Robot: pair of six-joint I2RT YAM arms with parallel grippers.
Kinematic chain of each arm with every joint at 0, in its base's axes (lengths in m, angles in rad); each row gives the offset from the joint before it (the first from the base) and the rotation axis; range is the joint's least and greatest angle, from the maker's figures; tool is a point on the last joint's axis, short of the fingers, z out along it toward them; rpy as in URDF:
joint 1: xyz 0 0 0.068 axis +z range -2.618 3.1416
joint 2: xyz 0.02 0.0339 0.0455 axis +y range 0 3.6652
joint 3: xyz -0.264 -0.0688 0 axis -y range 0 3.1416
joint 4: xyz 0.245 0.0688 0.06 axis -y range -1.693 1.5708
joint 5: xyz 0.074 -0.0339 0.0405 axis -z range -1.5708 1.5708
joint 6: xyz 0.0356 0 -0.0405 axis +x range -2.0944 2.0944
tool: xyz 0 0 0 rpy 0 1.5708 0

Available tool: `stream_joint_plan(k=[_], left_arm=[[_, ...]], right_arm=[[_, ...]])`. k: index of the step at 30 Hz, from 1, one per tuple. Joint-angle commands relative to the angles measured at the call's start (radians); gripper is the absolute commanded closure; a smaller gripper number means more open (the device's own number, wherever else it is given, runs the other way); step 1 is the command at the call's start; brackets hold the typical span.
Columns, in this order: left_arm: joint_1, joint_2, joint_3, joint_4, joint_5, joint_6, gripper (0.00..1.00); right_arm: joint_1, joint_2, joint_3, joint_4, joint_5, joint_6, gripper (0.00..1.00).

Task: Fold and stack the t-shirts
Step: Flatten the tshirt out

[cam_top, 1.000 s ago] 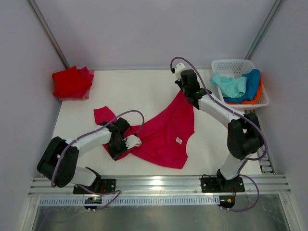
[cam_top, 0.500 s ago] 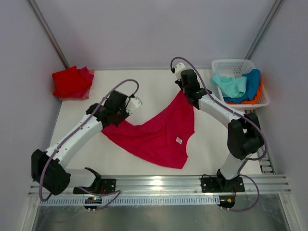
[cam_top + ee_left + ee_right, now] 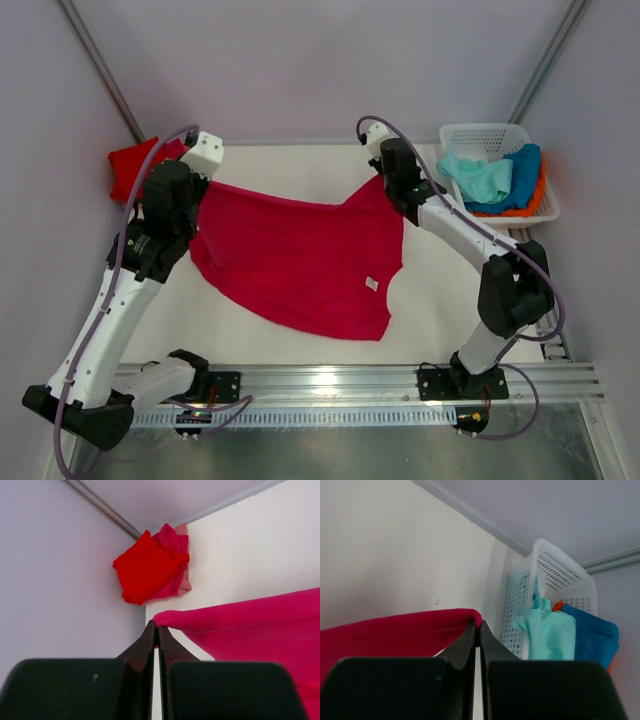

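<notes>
Both left fingers (image 3: pixel 145 650) and right fingers (image 3: pixel 467 645) clamp the crimson t-shirt (image 3: pixel 300 250) (now stretched wide).

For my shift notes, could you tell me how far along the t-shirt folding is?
Done: a folded red t-shirt lies on a pink t-shirt in the far-left corner. In hand: the left gripper and right gripper are each shut on the crimson-pink t-shirt, stretched between them, unfolded. Left: the mint-green t-shirt, blue t-shirt and orange t-shirt in the white basket.
</notes>
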Motion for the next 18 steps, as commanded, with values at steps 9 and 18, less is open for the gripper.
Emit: stream_joint_plan(k=[9, 18], left_arm=[[0.048, 0.009, 0.057, 0.143, -0.084, 0.033, 0.98], [0.05, -0.091, 0.15, 0.033, -0.019, -0.048, 0.94]], right_arm=[[-0.004, -0.207, 0.375, -0.103, 0.097, -0.206, 0.97], [0.052, -0.411, 0.6, -0.424, -0.033, -0.025, 0.97]])
